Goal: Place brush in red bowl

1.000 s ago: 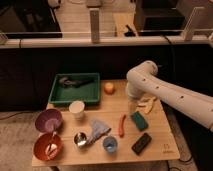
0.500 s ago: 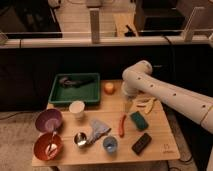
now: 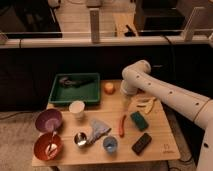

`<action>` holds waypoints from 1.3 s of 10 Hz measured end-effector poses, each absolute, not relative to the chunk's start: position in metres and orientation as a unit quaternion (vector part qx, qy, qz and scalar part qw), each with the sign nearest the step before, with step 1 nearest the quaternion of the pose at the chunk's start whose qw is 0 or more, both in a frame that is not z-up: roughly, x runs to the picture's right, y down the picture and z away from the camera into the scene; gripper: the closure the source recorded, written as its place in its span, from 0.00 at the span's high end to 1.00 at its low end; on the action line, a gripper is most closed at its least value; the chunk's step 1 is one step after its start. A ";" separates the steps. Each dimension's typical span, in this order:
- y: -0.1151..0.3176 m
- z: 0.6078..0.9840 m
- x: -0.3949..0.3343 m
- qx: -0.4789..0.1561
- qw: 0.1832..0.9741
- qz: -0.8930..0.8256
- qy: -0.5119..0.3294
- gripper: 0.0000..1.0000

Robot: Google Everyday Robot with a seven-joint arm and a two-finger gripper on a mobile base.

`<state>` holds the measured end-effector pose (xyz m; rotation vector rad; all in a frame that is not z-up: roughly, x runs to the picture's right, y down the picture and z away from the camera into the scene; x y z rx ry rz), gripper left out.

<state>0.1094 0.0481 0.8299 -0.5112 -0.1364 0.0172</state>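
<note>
Grey brush [image 3: 76, 81] in green tray [image 3: 75, 102]; end effector [image 3: 126, 101] over table [image 3: 165, 136].

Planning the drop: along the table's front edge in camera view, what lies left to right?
Red bowl → steel cup → blue cup → black block. The gripper hangs farther back, beside the orange; brush lies in the green tray.

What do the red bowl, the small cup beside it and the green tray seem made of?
Red bowl: probably plastic, matte, evenly coloured. Cup: metal, likely steel, with bright glints. Green tray: probably plastic, uniform colour. The tool hangs over the table, beside the tray.
</note>
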 end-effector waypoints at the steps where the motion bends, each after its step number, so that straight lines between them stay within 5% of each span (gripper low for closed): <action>1: 0.047 0.836 0.111 -0.254 0.965 0.007 -0.069 0.80; 13: 0.034 0.886 0.121 -0.260 0.962 0.025 -0.078 0.80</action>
